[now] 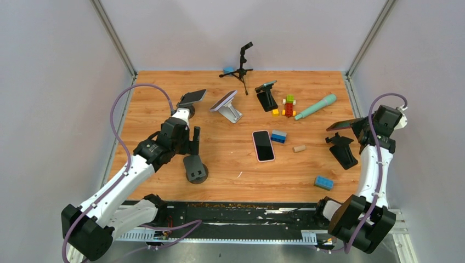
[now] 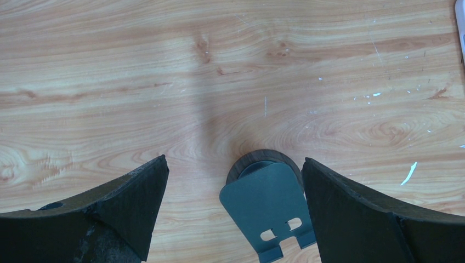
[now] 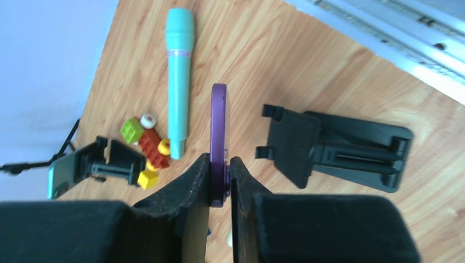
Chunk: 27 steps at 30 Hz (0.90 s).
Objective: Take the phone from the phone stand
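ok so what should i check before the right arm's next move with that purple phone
1. right hand shut on the purple phone: ok, pinched by its edge.
2. phone clear of the black stand: ok, the cradle is empty and the phone is apart from it.
3. left hand out of the way: ok, open above a grey stand on the other side.
4. bare wood for a set-down: ok, the table is free near the black stand.
5. grip firm enough for travel: cannot tell.

The right pincer (image 3: 220,162) shows behind the purple phone (image 3: 219,118)'s lower end
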### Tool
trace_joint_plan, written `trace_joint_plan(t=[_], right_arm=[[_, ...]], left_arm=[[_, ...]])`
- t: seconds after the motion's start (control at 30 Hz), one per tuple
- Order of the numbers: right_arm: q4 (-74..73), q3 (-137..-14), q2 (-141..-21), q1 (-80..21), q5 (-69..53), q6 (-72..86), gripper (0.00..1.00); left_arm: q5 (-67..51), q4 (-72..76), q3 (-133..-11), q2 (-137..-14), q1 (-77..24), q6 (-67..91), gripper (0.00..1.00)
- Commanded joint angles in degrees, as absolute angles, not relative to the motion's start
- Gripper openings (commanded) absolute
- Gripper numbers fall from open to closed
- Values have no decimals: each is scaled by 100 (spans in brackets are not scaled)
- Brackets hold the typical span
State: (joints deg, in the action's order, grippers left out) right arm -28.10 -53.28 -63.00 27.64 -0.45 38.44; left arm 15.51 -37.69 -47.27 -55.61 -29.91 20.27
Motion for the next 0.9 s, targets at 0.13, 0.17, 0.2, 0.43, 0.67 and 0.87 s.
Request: trace_joint_plan(t=[0.13, 0.17, 0.2, 0.43, 0.67, 0.87], right_arm=[[-2046, -5439, -6362, 2635, -2354, 4218, 0], [-2019, -5452, -6371, 2550, -2484, 4208, 0], [-2011, -5470, -6372, 2421, -2608, 4182, 0], [-1990, -5607, -6359, 1351, -3442, 4065, 0], [-1886, -5701, -6615, -396, -3674, 4078, 0], [-1787, -5747, -7014, -1231, -4057, 4033, 0]], left_arm=[[1763, -3716, -4783, -5306, -2974, 2073, 99], [1765, -3706, -4782, -5242, -2978, 2069, 99], [1775, -3704, -4779, -5214, -2975, 2055, 99], [2041, -3785, -4888, -4789, -2972, 1936, 99], [738, -3170, -5202, -4736, -3295, 1239, 99], [852, -2910, -5563, -5301, -4758, 936, 100]])
